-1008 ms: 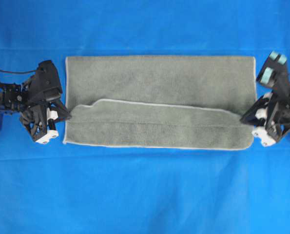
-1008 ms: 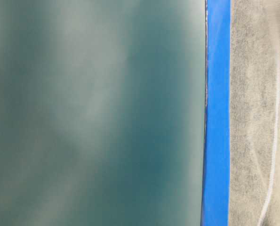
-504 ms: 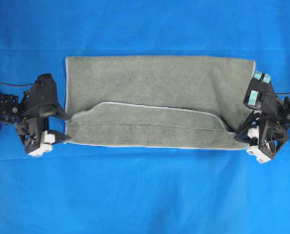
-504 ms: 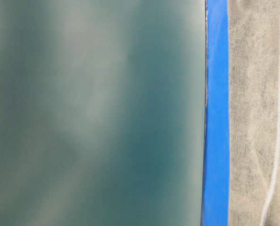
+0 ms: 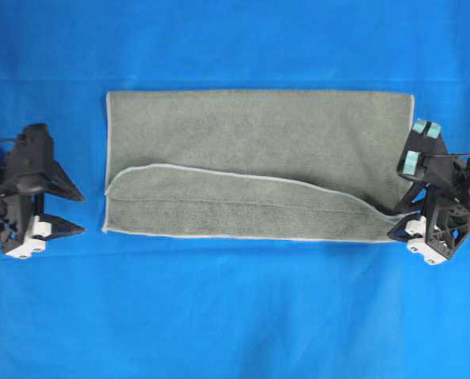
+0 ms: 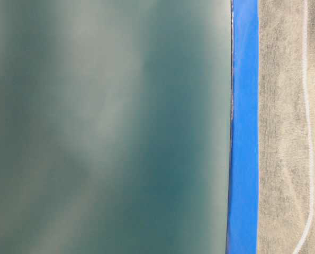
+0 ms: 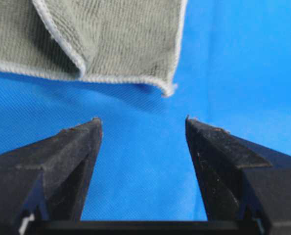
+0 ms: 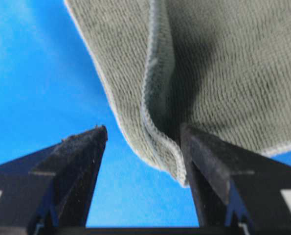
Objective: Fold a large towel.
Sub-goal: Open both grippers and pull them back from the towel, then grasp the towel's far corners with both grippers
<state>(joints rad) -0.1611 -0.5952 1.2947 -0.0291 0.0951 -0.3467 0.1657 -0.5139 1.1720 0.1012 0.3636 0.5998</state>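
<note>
The towel (image 5: 258,134) is a grey-green cloth lying flat on the blue table covering (image 5: 235,316). Its near strip (image 5: 242,209) is folded over the rest, with a pale curved edge on top. My left gripper (image 5: 80,213) is open and empty, a short way left of the towel's near left corner (image 7: 168,89). In the left wrist view the left gripper (image 7: 142,119) has only blue covering between its jaws. My right gripper (image 5: 394,223) is open at the towel's near right corner. In the right wrist view the right gripper (image 8: 144,128) has that corner (image 8: 160,147) drooping between its jaws, against one finger (image 8: 204,161).
The table-level view shows a blurred teal-grey surface (image 6: 104,127), a strip of blue covering (image 6: 244,127) and the towel's pile (image 6: 284,127). Blue covering lies on all sides of the towel. A crease in the covering (image 5: 53,79) runs along the near side.
My left gripper has let go of the towel's left edge and drawn back to the left. The folded strip has settled flat. My right gripper has shifted only slightly at the right corner.
</note>
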